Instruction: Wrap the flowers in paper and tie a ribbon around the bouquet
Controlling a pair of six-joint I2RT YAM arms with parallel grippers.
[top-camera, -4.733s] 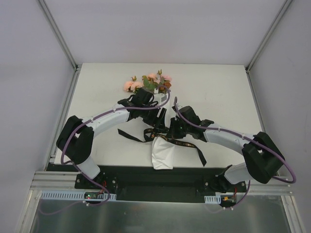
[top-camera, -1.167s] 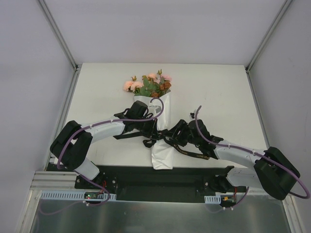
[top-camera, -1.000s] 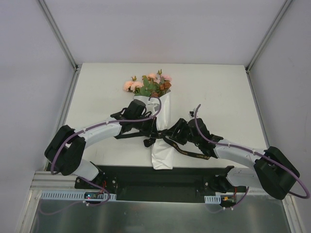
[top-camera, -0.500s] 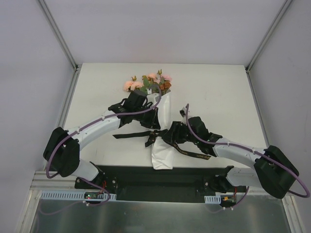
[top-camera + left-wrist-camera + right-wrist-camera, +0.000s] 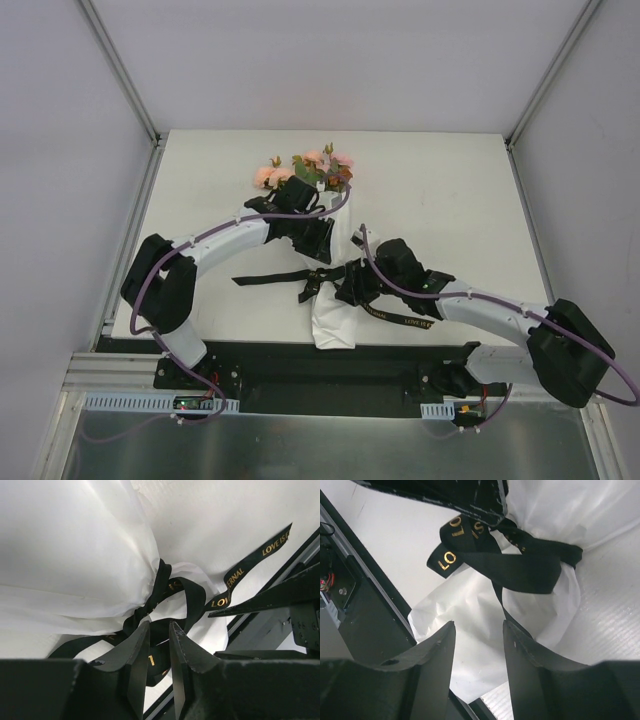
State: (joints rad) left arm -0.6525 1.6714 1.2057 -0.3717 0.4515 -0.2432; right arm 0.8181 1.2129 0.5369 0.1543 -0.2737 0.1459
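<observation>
Top: the white-paper-coned bouquet (image 5: pixel 335 318) of pink and rust artificial flowers (image 5: pixel 305 170) lies on the white table (image 5: pixel 450 200), black gold-lettered satin ribbon (image 5: pixel 270 278) knotted round its waist; left gripper (image 5: pixel 322 250) sits over the cone, right gripper (image 5: pixel 350 285) just beside the knot. Left wrist: gripper fingers (image 5: pixel 137 650) a narrow slot apart, pinching nothing, knot just past the tips. Right wrist: fingers (image 5: pixel 437 655) spread, empty, over the thin white paper (image 5: pixel 470 630), knot beyond.

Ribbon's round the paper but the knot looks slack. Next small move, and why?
Probably lower the right tool onto the lettered ribbon end before it and close, ready to pull the knot snug: the ribbon pinches the paper, yet its loops hang loose, and that tool is open and empty.
</observation>
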